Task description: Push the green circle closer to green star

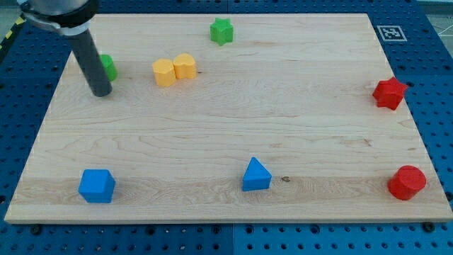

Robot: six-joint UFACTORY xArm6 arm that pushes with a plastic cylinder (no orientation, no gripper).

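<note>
My tip point(102, 93), the end effector here, is a plain rod end with nothing to open or close and holds nothing; it sits on the desk point(233, 120) at the view's upper left, just beside the green circle point(108, 67), which is partly hidden behind the rod, so I cannot tell if they touch. The rod leans up toward the view's top-left corner. The green star point(221, 30) lies well apart, near the top edge. Between them sit 2 yellow blocks point(174, 69), touching each other. Elsewhere: a blue cube point(96, 185), blue triangle point(255, 175), red star point(390, 93), red round block point(407, 183).
</note>
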